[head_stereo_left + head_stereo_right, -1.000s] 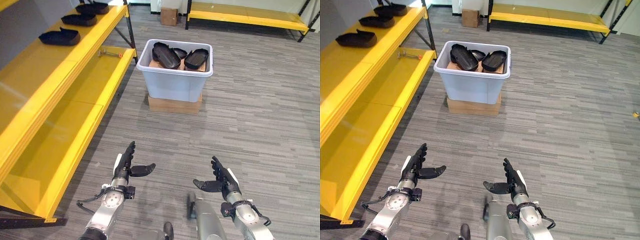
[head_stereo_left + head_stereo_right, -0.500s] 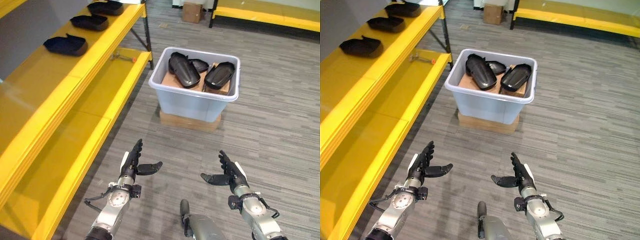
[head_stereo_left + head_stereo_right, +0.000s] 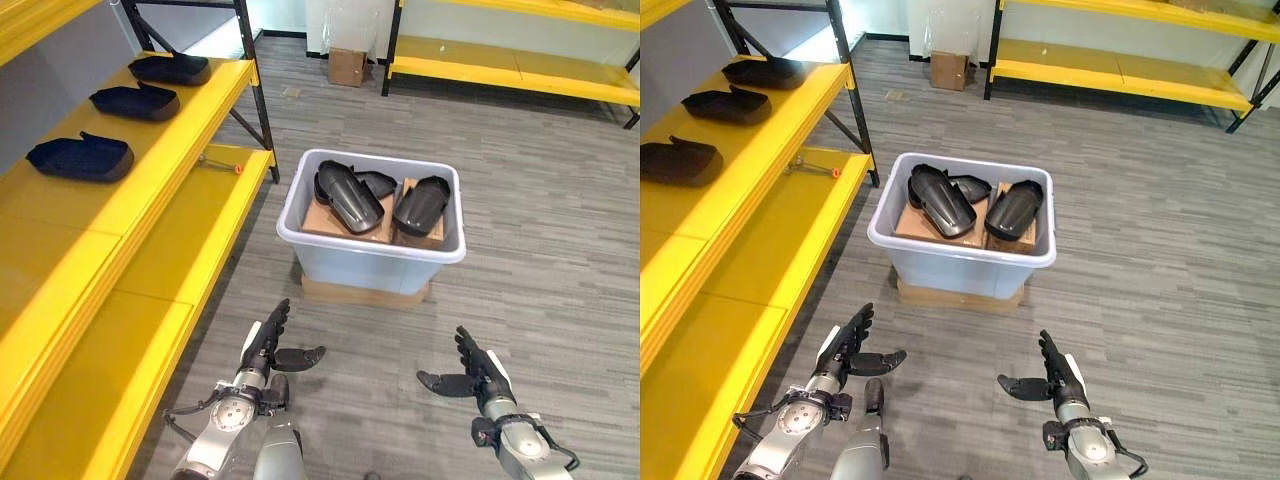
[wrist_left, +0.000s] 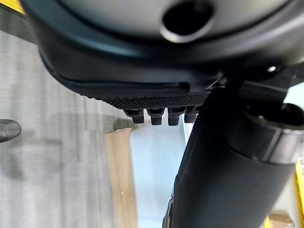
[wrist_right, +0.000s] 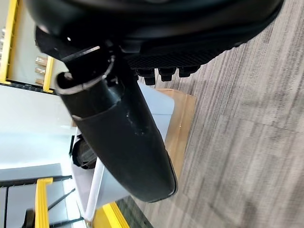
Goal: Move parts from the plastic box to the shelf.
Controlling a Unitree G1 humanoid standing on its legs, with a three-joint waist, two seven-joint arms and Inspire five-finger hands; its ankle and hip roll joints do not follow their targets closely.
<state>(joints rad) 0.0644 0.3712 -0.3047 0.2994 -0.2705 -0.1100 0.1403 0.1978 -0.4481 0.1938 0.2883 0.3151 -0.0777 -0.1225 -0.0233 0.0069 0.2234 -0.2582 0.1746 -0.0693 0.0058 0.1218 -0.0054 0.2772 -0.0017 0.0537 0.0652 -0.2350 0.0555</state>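
A pale grey plastic box [image 3: 372, 263] stands on a flat cardboard base [image 3: 362, 291] on the floor ahead. Inside it lie several black moulded parts [image 3: 350, 200] on cardboard. More black parts [image 3: 80, 158] rest on the yellow shelf [image 3: 150, 170] at the left. My left hand [image 3: 263, 348] hovers open over the carpet, short of the box's near left corner. My right hand [image 3: 479, 376] hovers open short of the near right corner. Both hands hold nothing. The box wall [image 5: 107, 183] shows past my right hand in its wrist view.
The yellow shelf's lower level [image 3: 200, 220] runs along the left, with a small red-tipped tool [image 3: 222, 163] on it. Another low yellow rack [image 3: 510, 68] stands across the back. A cardboard carton [image 3: 347, 66] sits on the floor far behind the box.
The camera has shifted, so the box and shelf sit differently in the picture. Both hands stay open and low in front, a little closer to the box.
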